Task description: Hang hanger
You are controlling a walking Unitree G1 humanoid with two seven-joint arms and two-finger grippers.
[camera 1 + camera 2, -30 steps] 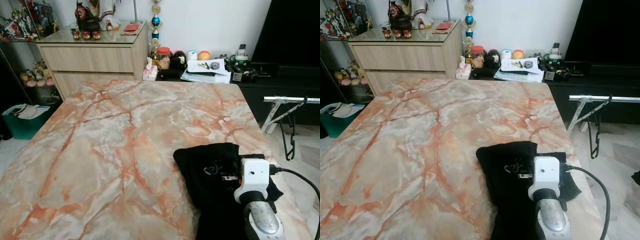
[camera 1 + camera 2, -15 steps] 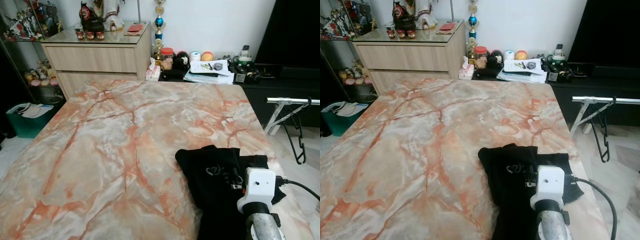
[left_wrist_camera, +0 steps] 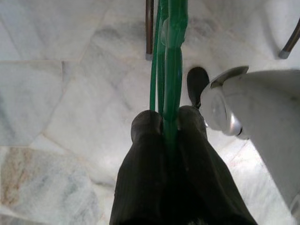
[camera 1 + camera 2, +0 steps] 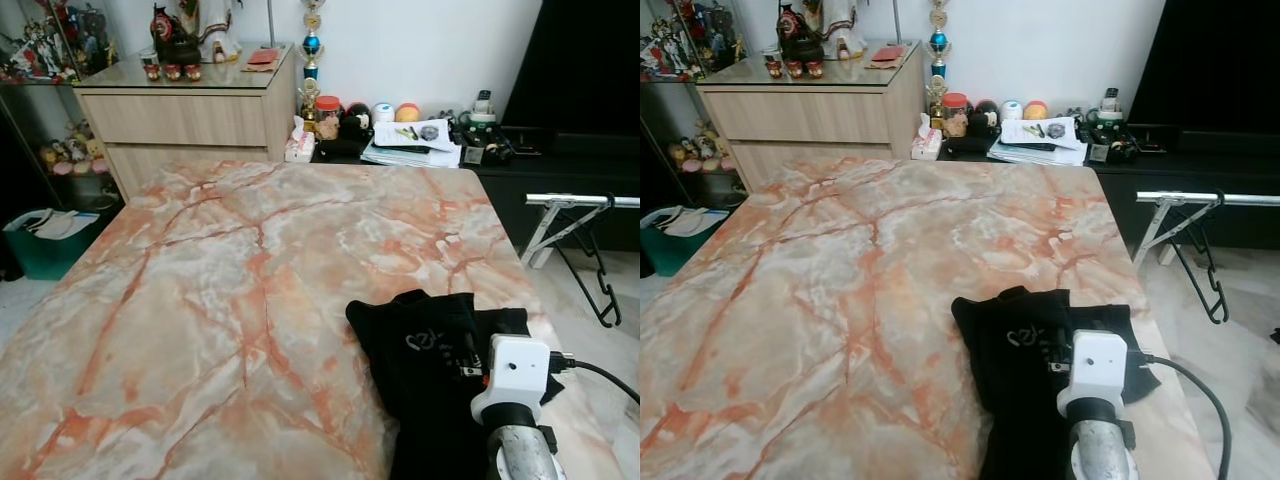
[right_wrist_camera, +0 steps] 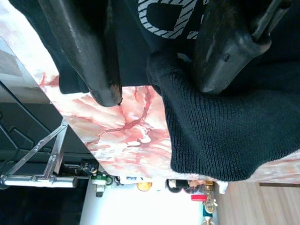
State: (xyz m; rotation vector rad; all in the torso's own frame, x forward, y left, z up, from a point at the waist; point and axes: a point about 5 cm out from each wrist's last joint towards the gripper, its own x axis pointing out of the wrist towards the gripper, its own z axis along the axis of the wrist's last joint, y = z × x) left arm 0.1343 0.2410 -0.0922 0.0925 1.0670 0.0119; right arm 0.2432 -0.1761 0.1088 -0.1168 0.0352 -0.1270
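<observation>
Marble table (image 4: 220, 300), pink-veined, spreads ahead of me. My right gripper (image 5: 154, 70) sits low over a black garment (image 4: 430, 370) at the near right corner, fingers (image 5: 89, 61) spread apart with a fold of knit between them. Beyond it to the right, a black hanger (image 4: 590, 270) dangles from a metal rack (image 4: 580, 200). My left gripper (image 3: 169, 124), down over pale floor tiles (image 3: 56, 93), is clamped on a green hanger (image 3: 172, 47).

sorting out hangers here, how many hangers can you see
2: a black hanger hangs on the metal rack bar right of the marble table; a green hanger sits in the left hand. Others may be hidden.
</observation>
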